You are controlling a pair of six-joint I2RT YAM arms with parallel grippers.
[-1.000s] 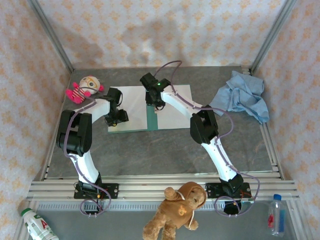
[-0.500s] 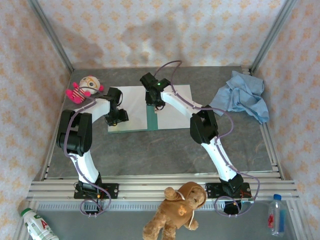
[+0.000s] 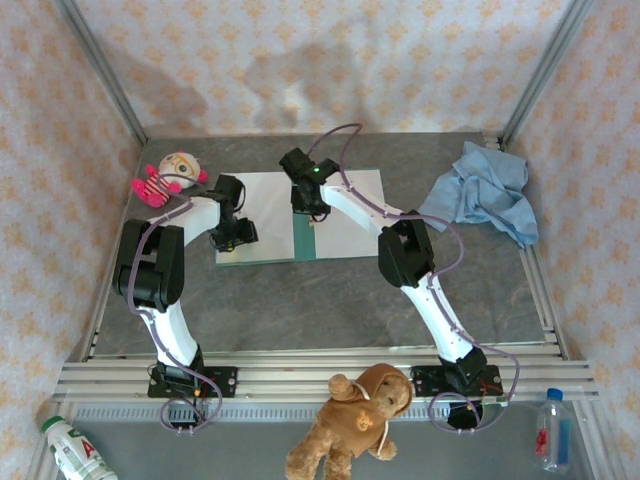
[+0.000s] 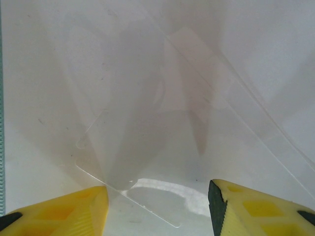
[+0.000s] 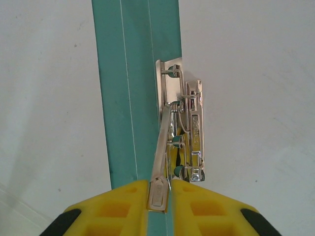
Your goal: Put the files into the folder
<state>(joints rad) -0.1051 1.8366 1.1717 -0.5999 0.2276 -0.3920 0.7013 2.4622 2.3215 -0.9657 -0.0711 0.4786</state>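
The teal-green folder (image 3: 303, 240) lies open at mid table, its spine (image 5: 128, 98) showing between two white files (image 3: 262, 210) (image 3: 352, 215), one on each leaf. My right gripper (image 5: 159, 189) is shut on the silver lever (image 5: 165, 142) of the folder's metal clip (image 5: 193, 123), which sits beside the spine. In the top view that gripper (image 3: 307, 205) hangs over the spine's far half. My left gripper (image 4: 158, 189) stands open low over the left file (image 4: 147, 73), with nothing between its yellow fingers (image 4: 74, 211). It is at that sheet's near left part (image 3: 238, 235).
A crumpled light blue cloth (image 3: 485, 190) lies at the back right. A pink doll (image 3: 168, 178) sits at the back left by the left arm. Off the table's near edge are a teddy bear (image 3: 355, 420) and two bottles (image 3: 70, 450) (image 3: 552, 430).
The right arm's elbow has shifted very slightly to the left. Nothing else has visibly moved.
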